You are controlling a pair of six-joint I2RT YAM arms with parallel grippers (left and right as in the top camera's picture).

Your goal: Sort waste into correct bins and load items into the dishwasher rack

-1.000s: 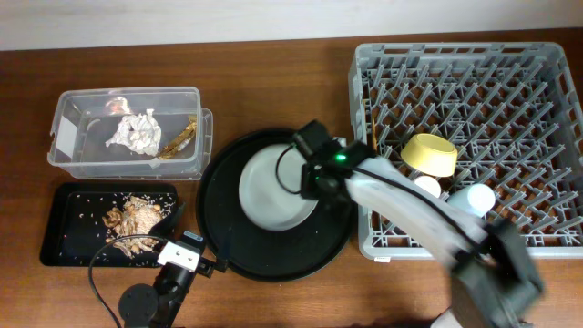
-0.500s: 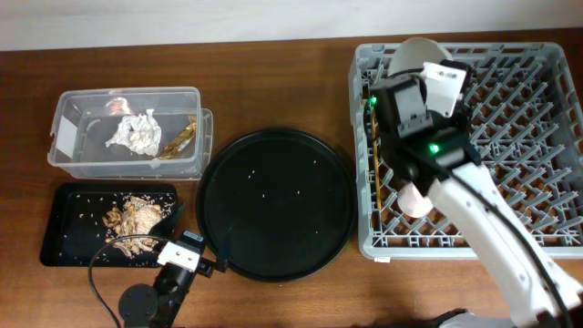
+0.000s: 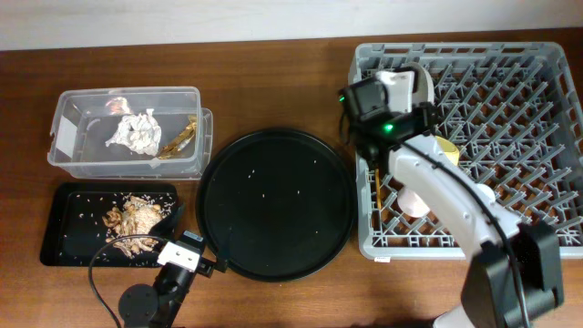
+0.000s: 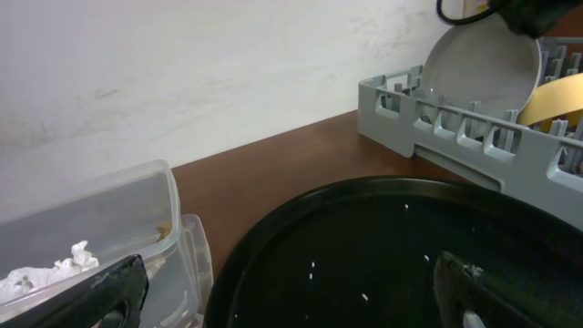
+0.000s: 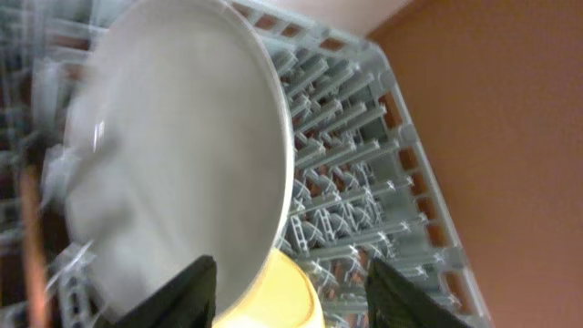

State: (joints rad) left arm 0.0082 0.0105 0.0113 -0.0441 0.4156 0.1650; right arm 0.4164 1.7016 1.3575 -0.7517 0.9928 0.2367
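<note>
Dark brown wooden table (image 3: 273,82), glossy, w/ a plain pale wall (image 4: 182,73) along its far edge. On the R side sits the large square grey plastic dishwasher rack (image 3: 510,50), w/ lattice floor & upright pegs. The pale grey round plate (image 5: 173,164) stands on edge among the pegs in the rack's far-L corner. Its face is smooth & matt w/ a thin raised rim, blurred on one side in the wrist view. Just beside its lower edge is the yellow bowl (image 5: 273,301), tilted. The R gripper (image 5: 296,296) hangs over the plate, jaws about half open & clamping nothing. The plate's rim runs close by one finger; can't tell if they touch. The L gripper (image 4: 301,296) is low at the near edge of the big round black tray (image 3: 273,228), jaws wide apart & also empty. That tray is dotted w/ pale specks. Far L is the clear plastic rectangular tub (image 3: 127,92) w/ the crumpled white tissue (image 3: 134,130) & narrow brown-and-gold wrapper (image 3: 179,138) inside. In front of it is the shallow black rectangular tray (image 3: 64,241) w/ brownish crumbly food scraps (image 3: 132,223).
</note>
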